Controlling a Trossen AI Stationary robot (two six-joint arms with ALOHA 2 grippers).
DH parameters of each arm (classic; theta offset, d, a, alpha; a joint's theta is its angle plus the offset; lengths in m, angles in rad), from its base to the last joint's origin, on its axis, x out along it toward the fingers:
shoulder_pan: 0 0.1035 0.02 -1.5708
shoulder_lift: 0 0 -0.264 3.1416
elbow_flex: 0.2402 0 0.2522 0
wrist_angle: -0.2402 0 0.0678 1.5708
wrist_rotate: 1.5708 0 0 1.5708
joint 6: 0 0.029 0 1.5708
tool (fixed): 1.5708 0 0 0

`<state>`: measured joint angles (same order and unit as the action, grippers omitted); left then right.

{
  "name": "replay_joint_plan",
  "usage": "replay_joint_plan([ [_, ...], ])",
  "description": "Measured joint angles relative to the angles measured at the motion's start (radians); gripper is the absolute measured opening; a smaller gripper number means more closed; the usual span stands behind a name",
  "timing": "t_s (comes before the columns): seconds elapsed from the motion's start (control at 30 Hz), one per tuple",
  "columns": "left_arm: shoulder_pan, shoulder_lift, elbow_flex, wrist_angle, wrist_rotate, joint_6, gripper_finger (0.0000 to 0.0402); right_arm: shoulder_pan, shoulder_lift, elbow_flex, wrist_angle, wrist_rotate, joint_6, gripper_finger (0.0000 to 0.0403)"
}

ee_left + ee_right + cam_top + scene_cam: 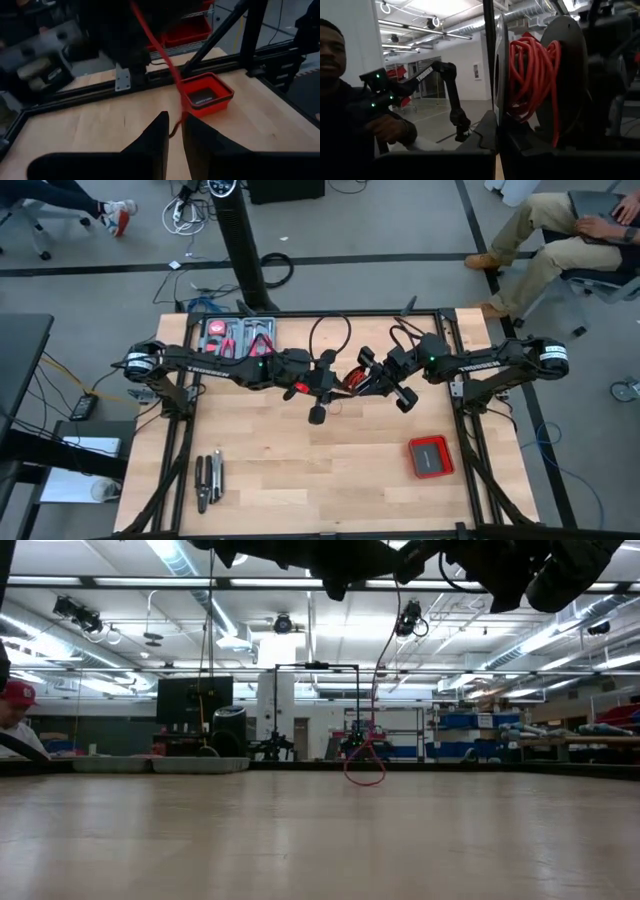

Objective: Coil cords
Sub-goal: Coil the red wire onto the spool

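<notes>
Winding is under way above the middle of the wooden surface [330,470], both arms meeting there in the high view. The right gripper [362,377] is holding a black spool [560,75] with its jaws shut on the flange, and most of the red wire [532,75] is already sitting on it in a loose, uneven bundle. The left gripper [174,131] is around the free strand, jaws part open with the wire running up between them toward the spool. In the low view a slack red loop is hanging down and its bottom looks to be just reaching the surface. Risks, as judgement: the turns are lying loose and piled, so one could be slipping over the flange if tension drops; a hard pull from the left side could be dragging the spool out of the right grip or tilting it; the wire is thin enough to be sliding free of the narrow gap; the dangling loop could be kinking or snagging on an arm. The red box [431,456] is lying well apart, out of the way.
</notes>
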<state>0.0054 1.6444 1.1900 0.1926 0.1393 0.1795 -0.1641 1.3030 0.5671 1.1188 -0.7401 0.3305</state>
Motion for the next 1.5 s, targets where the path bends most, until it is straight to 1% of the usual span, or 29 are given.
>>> replay_joint_plan([
  [0.3, 0.001, -0.008, 0.000, -0.073, 0.003, -0.031, 0.0056, -0.032, -0.021, 0.000, -0.048, -0.027, 0.032, 0.0001],
  [0.43, 0.000, -0.011, 0.000, -0.056, 0.005, -0.030, 0.0056, -0.036, -0.020, 0.000, -0.061, -0.027, 0.027, 0.0001],
  [0.53, 0.000, -0.011, 0.000, -0.047, 0.026, -0.032, 0.0056, -0.036, -0.020, 0.000, -0.062, -0.028, 0.027, 0.0001],
  [0.77, 0.001, -0.011, 0.000, -0.034, 0.030, -0.097, 0.0057, -0.041, -0.020, 0.000, -0.074, -0.041, 0.026, 0.0002],
  [0.9, 0.001, -0.011, 0.000, -0.014, 0.032, -0.092, 0.0071, -0.046, -0.020, 0.000, -0.070, -0.072, 0.016, 0.0002],
  [1.03, 0.008, -0.011, -0.002, 0.023, 0.096, -0.094, 0.0087, -0.046, -0.021, 0.000, -0.062, -0.097, 0.015, 0.0002],
  [1.13, 0.013, -0.009, -0.048, 0.111, 0.106, -0.106, 0.0092, -0.046, -0.021, 0.000, -0.060, -0.103, 0.013, 0.0002],
  [1.33, 0.020, 0.004, -0.201, 0.412, 0.111, -0.147, 0.0092, -0.046, -0.021, 0.000, -0.059, -0.102, -0.007, 0.0002],
  [1.43, 0.021, 0.013, -0.242, 0.506, 0.041, -0.158, 0.0092, -0.046, -0.022, 0.000, -0.059, -0.088, -0.012, 0.0002],
  [1.5, 0.022, 0.015, -0.248, 0.530, 0.021, -0.158, 0.0092, -0.046, -0.019, 0.000, -0.060, -0.064, -0.032, 0.0002],
])
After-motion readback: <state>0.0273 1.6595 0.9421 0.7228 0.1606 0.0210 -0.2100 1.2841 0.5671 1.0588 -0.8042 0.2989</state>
